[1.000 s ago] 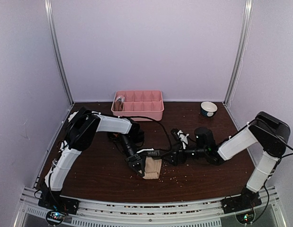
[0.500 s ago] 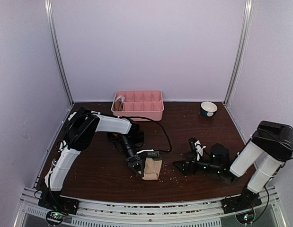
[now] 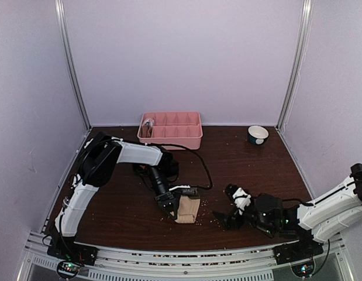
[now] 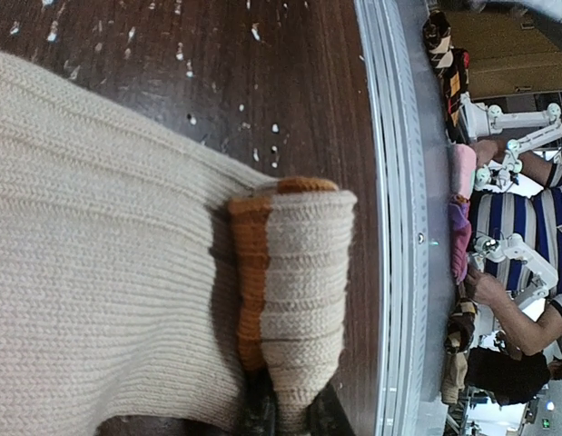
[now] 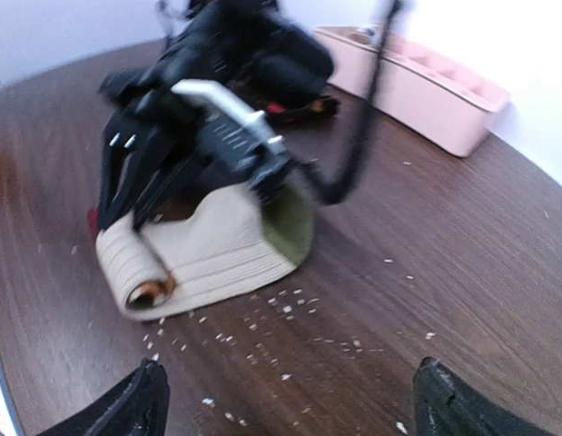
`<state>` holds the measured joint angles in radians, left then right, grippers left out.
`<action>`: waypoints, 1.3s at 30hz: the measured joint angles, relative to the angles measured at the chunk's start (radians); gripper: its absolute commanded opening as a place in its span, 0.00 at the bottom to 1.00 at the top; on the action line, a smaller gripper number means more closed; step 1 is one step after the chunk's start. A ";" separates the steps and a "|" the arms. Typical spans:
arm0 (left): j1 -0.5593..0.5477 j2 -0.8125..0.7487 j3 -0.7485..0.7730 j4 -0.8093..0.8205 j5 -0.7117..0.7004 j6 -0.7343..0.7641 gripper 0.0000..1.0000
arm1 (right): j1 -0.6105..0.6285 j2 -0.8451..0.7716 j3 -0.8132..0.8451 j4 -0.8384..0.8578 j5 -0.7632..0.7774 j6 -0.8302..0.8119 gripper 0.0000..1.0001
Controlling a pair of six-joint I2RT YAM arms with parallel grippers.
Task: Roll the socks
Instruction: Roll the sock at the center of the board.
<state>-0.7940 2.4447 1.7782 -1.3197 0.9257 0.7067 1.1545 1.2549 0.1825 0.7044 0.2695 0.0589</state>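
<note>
Left gripper (image 3: 168, 205): we find it clenched on the rolled end of the cream sock (image 3: 189, 209).
Cream sock: partly rolled, lying on the bench (image 3: 122, 216) near the front edge, olive toe visible.
Right gripper (image 5: 290, 368): released, jaws spread wide, right of the sock, apart from it.

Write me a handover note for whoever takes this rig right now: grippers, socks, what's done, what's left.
Left gripper: shut on the rolled end of the cream sock, near the table's front edge.
Right gripper: open, empty, low over the table to the right of the sock.
Done: a roll is started at one end of the sock.
Left: the olive toe end is not yet rolled; carry the roll on toward it.
</note>
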 measured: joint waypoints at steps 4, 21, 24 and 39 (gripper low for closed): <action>0.000 0.000 0.000 0.000 -0.003 -0.005 0.02 | 0.132 0.181 0.035 0.035 0.019 -0.177 0.81; -0.004 -0.001 0.012 -0.006 -0.021 -0.007 0.02 | 0.197 0.537 0.423 -0.028 -0.033 -0.584 0.47; -0.004 -0.001 0.013 -0.007 -0.022 -0.007 0.02 | 0.183 0.569 0.433 -0.056 -0.051 -0.581 0.42; -0.003 -0.001 0.020 -0.018 -0.036 -0.007 0.04 | 0.143 0.594 0.479 -0.116 -0.114 -0.468 0.09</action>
<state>-0.7975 2.4435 1.7985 -1.3373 0.8898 0.6998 1.2980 1.8484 0.6617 0.5880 0.1558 -0.4095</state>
